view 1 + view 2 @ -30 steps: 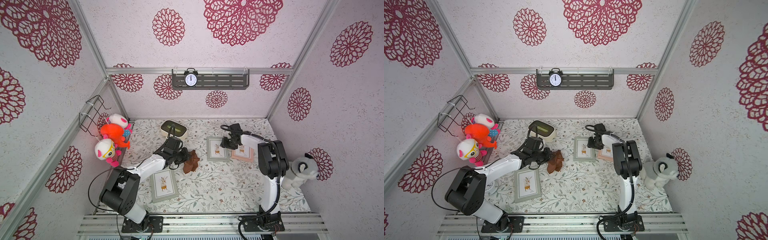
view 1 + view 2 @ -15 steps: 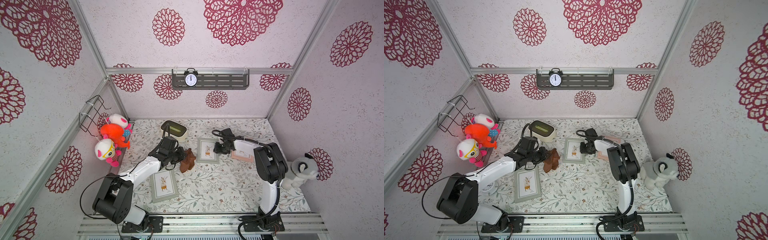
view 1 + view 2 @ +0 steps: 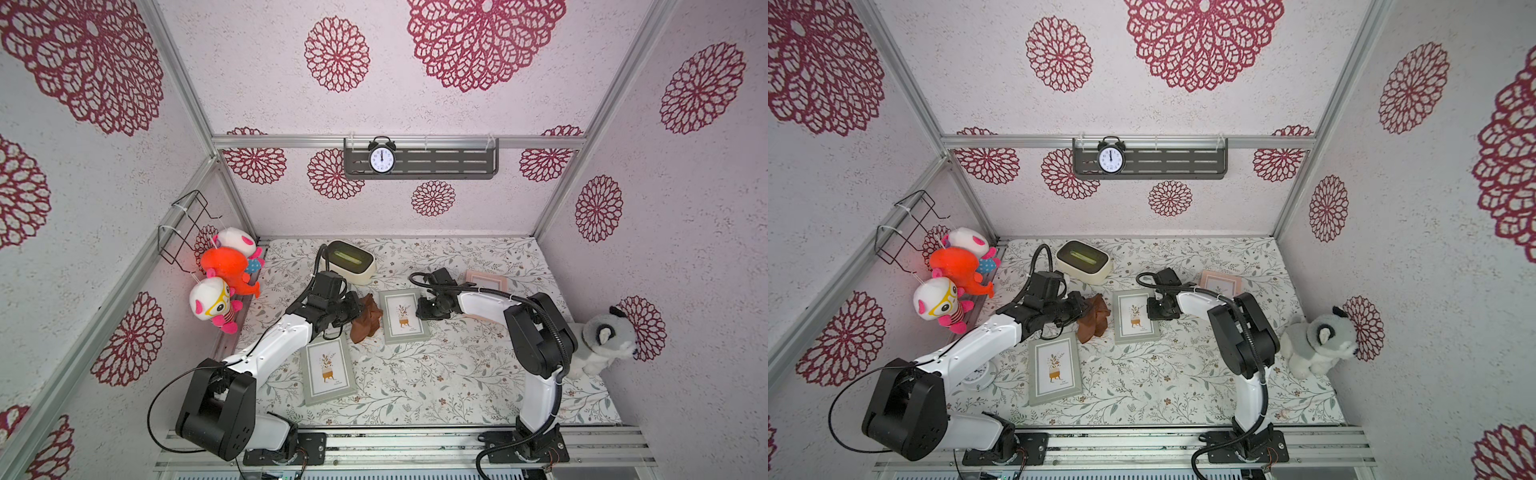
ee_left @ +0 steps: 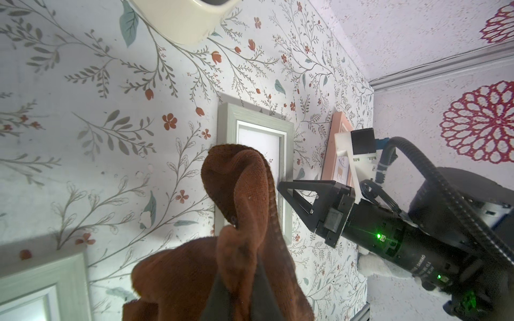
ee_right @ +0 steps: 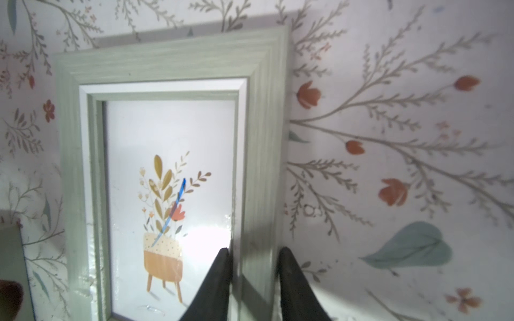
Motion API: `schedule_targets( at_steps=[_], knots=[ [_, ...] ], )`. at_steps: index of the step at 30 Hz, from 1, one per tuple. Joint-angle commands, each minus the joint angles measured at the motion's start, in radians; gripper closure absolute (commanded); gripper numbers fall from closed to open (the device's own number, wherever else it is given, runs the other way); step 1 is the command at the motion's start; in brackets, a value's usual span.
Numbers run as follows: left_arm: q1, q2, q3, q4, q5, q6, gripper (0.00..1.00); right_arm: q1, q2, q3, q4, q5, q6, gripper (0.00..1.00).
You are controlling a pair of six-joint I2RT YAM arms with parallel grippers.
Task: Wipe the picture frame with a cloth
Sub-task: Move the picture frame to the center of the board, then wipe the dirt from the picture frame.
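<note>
Your left gripper (image 3: 354,309) is clenched on the bunched-up cloth (image 3: 365,318). It hangs around mid-worktop (image 3: 457,374), nearer the back edge, just beside the grey-green picture frame (image 3: 403,316). Your right gripper (image 5: 254,255) is pinching that frame's side rail, and the frame is lying flat.

Pale textured walls (image 3: 249,83) patterned with crimson flower medallions are enclosing the space on three sides, with aluminium rails (image 3: 291,142) running along their joints. A dark slotted shelf (image 3: 449,164) is hanging at upper centre, carrying a black alarm clock (image 3: 382,159), and even light is falling on the leaf-printed tabletop (image 3: 436,374) below.
</note>
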Motion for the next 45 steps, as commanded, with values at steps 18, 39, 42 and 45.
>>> schedule_targets(
  at_steps=[18,39,42,45],
  knots=[
    [-0.217,0.295,0.342,-0.419,-0.320,0.238,1.00,0.114,-0.156,-0.176,-0.046,0.008,0.114,0.60],
    [-0.273,0.450,0.329,-0.385,-0.301,0.237,1.00,0.070,-0.111,-0.065,0.030,0.036,0.110,0.53],
    [-0.276,0.470,0.331,-0.377,-0.302,0.238,1.00,0.061,-0.068,-0.038,0.041,0.035,0.104,0.58],
    [-0.278,0.482,0.332,-0.362,-0.309,0.243,1.00,0.057,-0.033,-0.023,0.048,0.038,0.102,0.63]
  ],
)
